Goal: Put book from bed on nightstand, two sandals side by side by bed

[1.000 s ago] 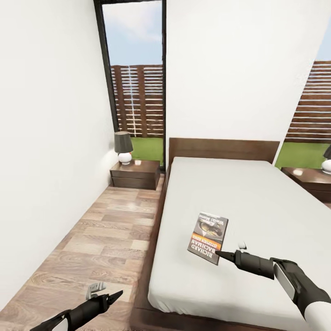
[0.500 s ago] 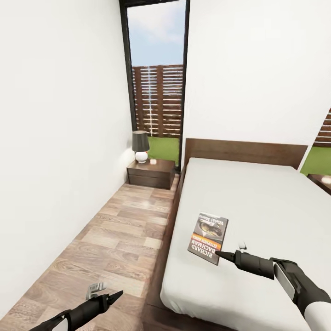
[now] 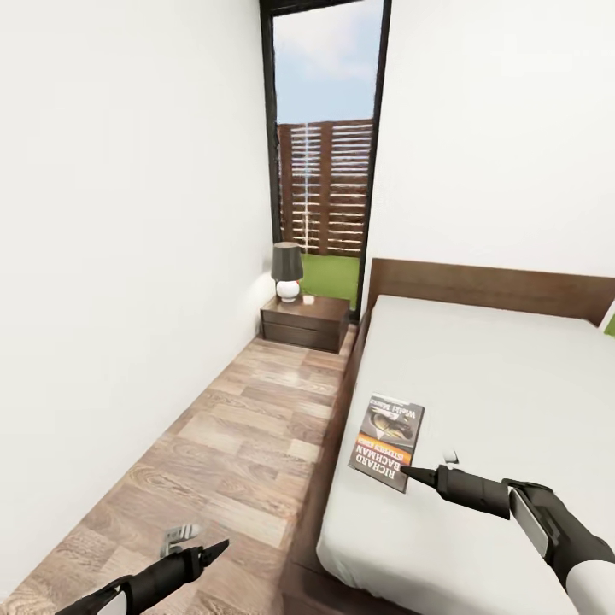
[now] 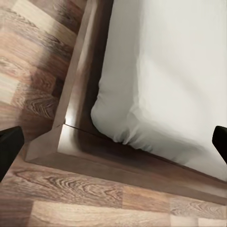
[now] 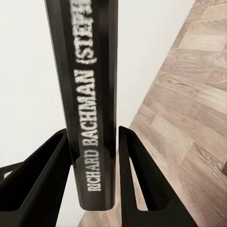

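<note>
- Wood planks are covering the floor (image 3: 231,444) on the left side of the bedroom, and they are making a long path between the white wall (image 3: 128,256) and the bed.
- Low at the left, the left claw (image 3: 203,553) is hanging over the floor near the foot corner of the bed. In the left wrist view its two fingertips (image 4: 9,149) are sitting far apart at the edges, so it is spread wide and holding nothing. I think it is waiting there, out of the way, while the other arm is doing the carrying.
- Far down the path, the nightstand (image 3: 306,323) is standing in the corner, right beside the head of the bed, with a lamp (image 3: 288,272) on its top. There is bare top next to the lamp, so it looks like a good spot for the book.
- Next comes the bed (image 3: 512,401), with its pale grey mattress and brown frame.
- Over the near part of the mattress, the book (image 3: 389,440) is being held up in the air, tilted, not lying flat.
- The right claw (image 3: 408,472) is pinching the book by its spine edge. In the right wrist view the book's spine (image 5: 90,104) is sitting tight between the two black fingers (image 5: 45,184).
- I think the robot is carrying the book toward the nightstand now. The grip is near one edge, so the book could swing or slip.
</note>
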Available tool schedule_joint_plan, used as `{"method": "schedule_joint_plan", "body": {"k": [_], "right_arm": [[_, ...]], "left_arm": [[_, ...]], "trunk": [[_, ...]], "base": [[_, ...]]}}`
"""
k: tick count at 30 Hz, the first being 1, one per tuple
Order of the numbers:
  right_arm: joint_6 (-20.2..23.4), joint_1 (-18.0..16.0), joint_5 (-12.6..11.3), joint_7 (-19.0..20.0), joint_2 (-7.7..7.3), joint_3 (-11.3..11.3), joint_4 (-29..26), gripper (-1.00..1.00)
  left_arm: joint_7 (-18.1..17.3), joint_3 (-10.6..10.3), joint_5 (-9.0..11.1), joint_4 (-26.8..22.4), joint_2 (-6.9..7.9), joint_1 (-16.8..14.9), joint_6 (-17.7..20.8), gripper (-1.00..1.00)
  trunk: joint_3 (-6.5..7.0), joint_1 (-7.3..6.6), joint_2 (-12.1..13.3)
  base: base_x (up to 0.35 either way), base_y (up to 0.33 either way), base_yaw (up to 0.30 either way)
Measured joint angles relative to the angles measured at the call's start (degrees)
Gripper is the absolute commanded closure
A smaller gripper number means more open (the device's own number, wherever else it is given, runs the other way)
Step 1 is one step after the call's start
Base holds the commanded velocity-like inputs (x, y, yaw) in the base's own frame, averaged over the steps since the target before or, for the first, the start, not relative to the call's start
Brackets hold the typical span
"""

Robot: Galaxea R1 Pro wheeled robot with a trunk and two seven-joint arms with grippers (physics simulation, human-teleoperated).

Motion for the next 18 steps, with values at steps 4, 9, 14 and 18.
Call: {"method": "schedule_joint_plan", "body": {"k": [4, 9, 14, 18], "right_arm": [[-0.05, 0.00, 0.00, -0.05, 0.07, 0.07, 0.00, 1.00], [-0.08, 0.00, 0.03, -0.27, 0.10, 0.08, 0.00, 1.00], [-0.08, 0.00, 0.00, -0.27, 0.17, 0.09, 0.00, 1.00], [-0.09, 0.00, 0.01, -0.23, 0.17, 0.09, 0.00, 1.00]], "left_arm": [[-0.03, -0.01, 0.00, 0.02, -0.48, 0.00, 0.00, -1.00], [-0.02, 0.00, 0.00, 0.02, -0.71, 0.00, 0.00, -1.00], [0.01, 0.00, 0.00, 0.04, -0.79, 0.00, 0.00, -1.00], [-0.02, 0.00, 0.00, 0.08, -0.80, 0.00, 0.00, -1.00]], "trunk": [[0.00, 0.00, 0.00], [0.00, 0.00, 0.00], [0.00, 0.00, 0.00], [0.00, 0.00, 0.00]], "base": [[0.000, 0.000, 0.201], [0.000, 0.000, 0.203], [0.000, 0.000, 0.214], [0.000, 0.000, 0.224]]}}
